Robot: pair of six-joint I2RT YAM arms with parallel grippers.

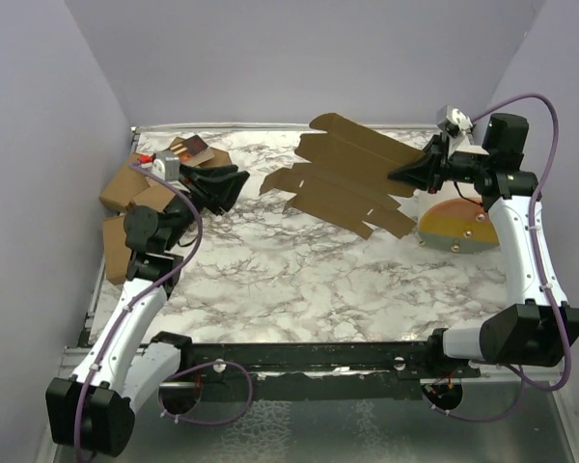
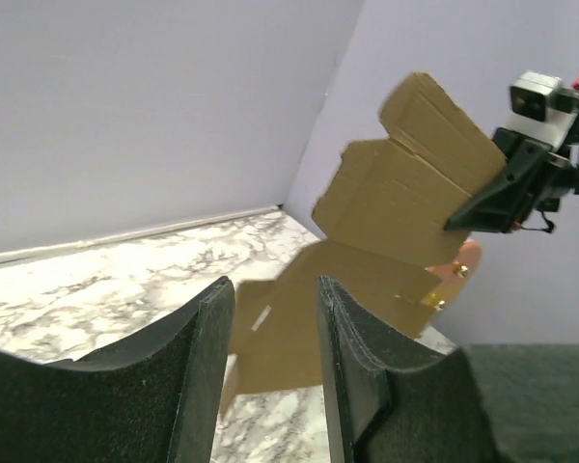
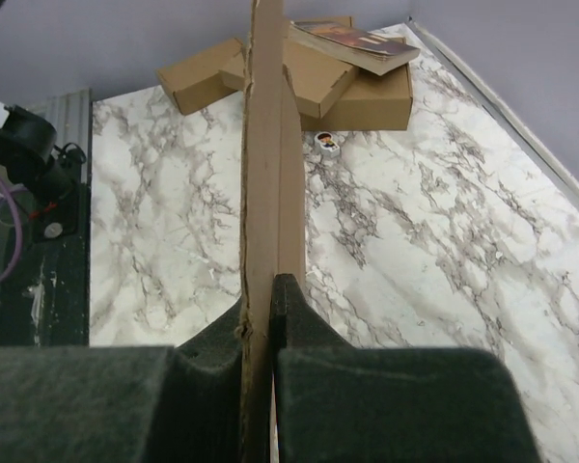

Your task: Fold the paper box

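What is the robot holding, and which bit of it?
The right claw pinches the paper box, a flat brown sheet, by the edge on that arm's side. The left claw is open and holds nothing.

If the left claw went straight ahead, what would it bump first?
Probably the paper box, the flat brown sheet the right claw holds up. It shows straight ahead of the left claw, but how far is unclear.

paper box [image 3: 265,145] — top in view
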